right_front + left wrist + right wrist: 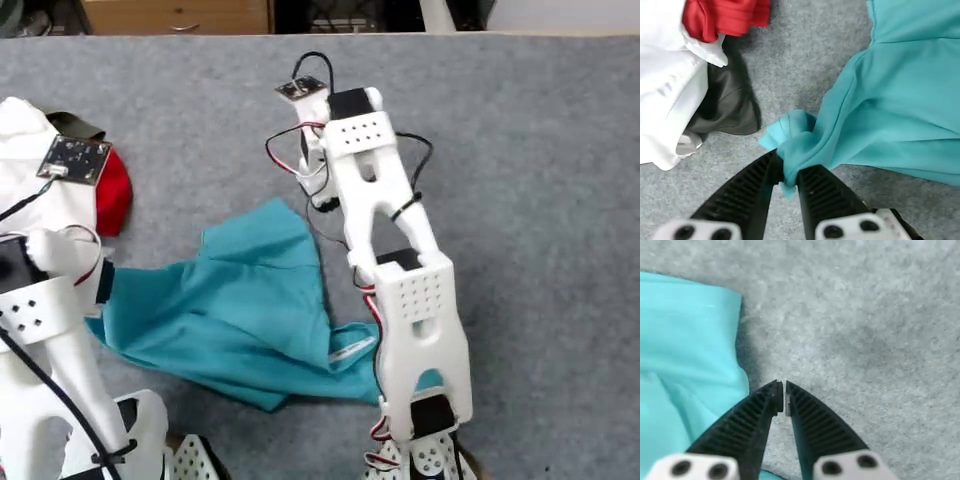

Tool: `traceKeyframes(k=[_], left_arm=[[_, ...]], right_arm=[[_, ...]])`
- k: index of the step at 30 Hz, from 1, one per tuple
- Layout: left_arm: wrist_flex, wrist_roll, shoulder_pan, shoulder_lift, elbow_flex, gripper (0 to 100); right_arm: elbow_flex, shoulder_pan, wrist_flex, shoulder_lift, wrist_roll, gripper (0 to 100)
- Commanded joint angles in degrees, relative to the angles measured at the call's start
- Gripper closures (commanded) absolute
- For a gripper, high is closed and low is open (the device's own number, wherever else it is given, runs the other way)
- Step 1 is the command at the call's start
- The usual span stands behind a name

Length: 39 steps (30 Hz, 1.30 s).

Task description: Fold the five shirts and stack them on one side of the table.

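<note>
Over toward the left of the grey tabletop (540, 200) the teal shirt (230, 320) lies rumpled and unfolded, with one bunched corner pinched in the left tool (785, 170). The right tool (784, 392) is pressed together on nothing, its tips over bare surface just beside the shirt's edge. I'd worry about that left pinch. It has only a small wad of cloth near the tips, so a hard pull could slip it free. A pull could also drag the whole shirt into the pile nearby, where a white shirt (665, 85), a red shirt (725, 17) and a dark garment (727, 105) are heaped together. With the right tool empty, nothing pins the far side, so I'd expect any fold to come out crooked. The overhead camera gives the shirt's whole spread and the right arm (400, 230) standing across its edge. The wrist cameras supply the detail: the left one shows the pinch itself and the pile close by, and the right one shows its tool closed just short of the cloth.
</note>
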Motion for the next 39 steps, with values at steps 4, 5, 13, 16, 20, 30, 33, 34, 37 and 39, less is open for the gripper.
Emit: traceKeyframes(k=[4, 5, 13, 16, 20, 30, 33, 34, 37, 39], left_arm=[[0.3, 1.1, 0.7, -0.9, -2.3, 97], [0.3, 1.1, 0.7, -0.9, -2.4, 97], [0.4, 1.1, 0.7, -0.9, -1.9, 97], [0.4, 1.3, 0.7, -0.9, -1.9, 97], [0.4, 1.4, 0.7, -0.9, -1.9, 97], [0.4, 1.2, 0.7, -0.7, -1.9, 97], [0.4, 1.2, 0.7, -0.8, -1.9, 97], [0.4, 1.2, 0.7, -0.9, -1.9, 97], [0.4, 1.1, 0.7, -0.9, -1.9, 97], [0.4, 1.1, 0.7, -0.9, -1.9, 97]], right_arm=[[-5.1, -2.5, -0.6, -1.1, 3.1, 90.6], [-5.5, -2.6, -2.0, -1.1, 2.5, 86.9], [-6.5, -7.6, -10.8, 2.5, 1.1, 73.7], [-7.9, -8.6, -13.0, 7.3, 1.1, 73.7], [-14.0, -9.1, -12.7, 14.7, -0.8, 73.7], [-38.5, -9.6, 0.9, 24.2, -0.4, 73.7], [-43.9, -9.0, 2.3, 23.6, -0.8, 73.7], [-44.4, -8.7, 2.3, 22.9, -0.9, 73.7], [-43.1, -9.4, 2.3, 20.4, -1.3, 73.7], [-39.5, -10.7, 2.3, 19.0, -2.3, 73.7]])
